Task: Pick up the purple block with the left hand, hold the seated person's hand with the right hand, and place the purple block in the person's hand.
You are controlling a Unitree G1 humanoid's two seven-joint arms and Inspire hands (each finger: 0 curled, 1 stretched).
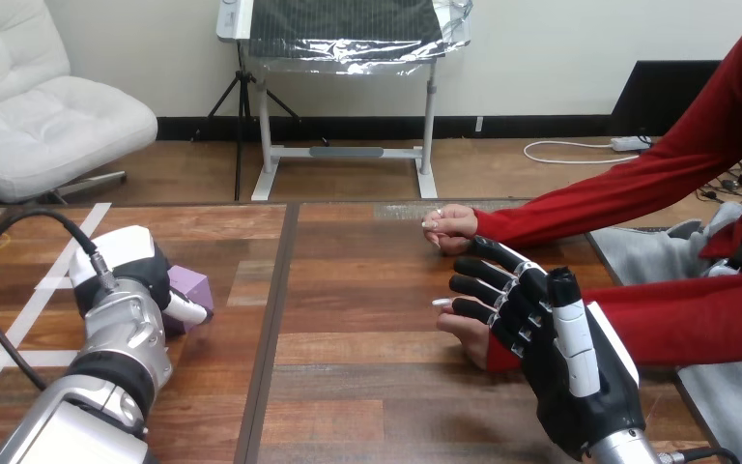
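At purple block (193, 287), left; over person's near hand (464, 333), right.
Left hand (130, 280): grip hidden, cannot tell. Right hand (541, 329): released, fingers straight, raised over bench (348, 377).

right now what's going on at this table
The robot's left hand is against the purple block, which sits on the table at the left, not yet lifted. Its right hand is raised over the person's nearer hand with fairly straight fingers, not curled round it. The person's farther hand rests on the table beyond.

Purple block (191, 287), brown wood-grain table (367, 372), red sleeve (638, 179), black-and-white right hand (565, 372)
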